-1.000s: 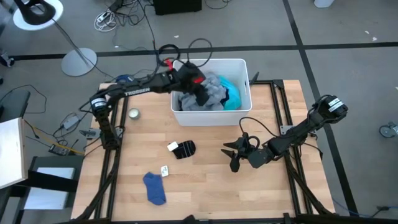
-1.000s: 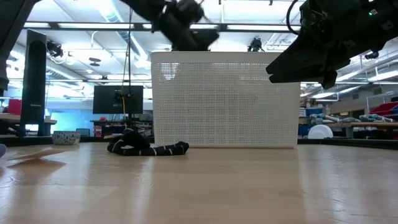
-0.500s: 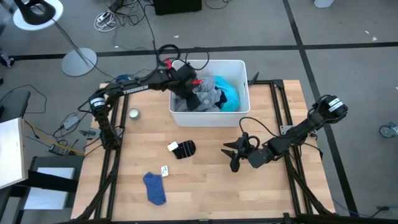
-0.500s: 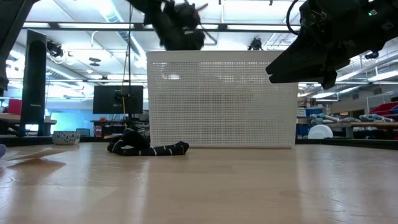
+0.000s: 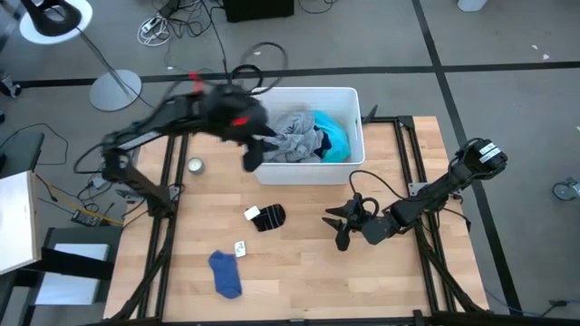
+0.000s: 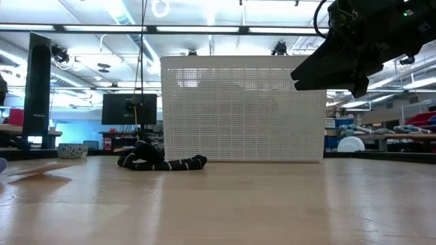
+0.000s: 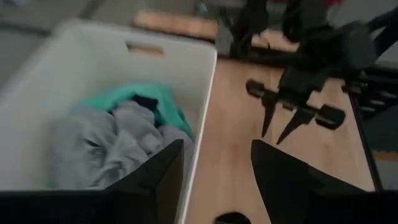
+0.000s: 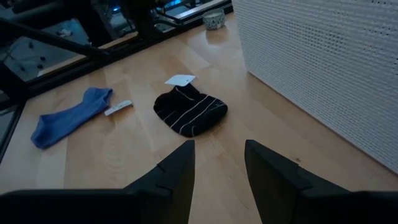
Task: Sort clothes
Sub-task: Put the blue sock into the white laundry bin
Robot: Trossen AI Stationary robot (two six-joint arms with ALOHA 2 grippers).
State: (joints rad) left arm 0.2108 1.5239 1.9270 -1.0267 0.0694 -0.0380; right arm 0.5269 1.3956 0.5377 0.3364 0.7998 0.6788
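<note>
The white bin stands at the table's far middle. In it lie a grey garment and a turquoise one, with a dark patch between them. My left gripper hovers open over the bin's left near corner, holding nothing. A dark striped piece lies flat on the table in front of the bin, and a blue piece lies nearer the front edge. My right gripper waits open, right of the striped piece.
A small bowl sits left of the bin and a white tag lies near the blue piece. The bin's perforated wall rises close beside my right gripper. Bare wood lies between the striped piece and my right gripper.
My left gripper has opened over the bin and let go of the grey garment, which now lies in the bin. It then swung quickly out toward the table's left and near side, past the bin's left wall.
</note>
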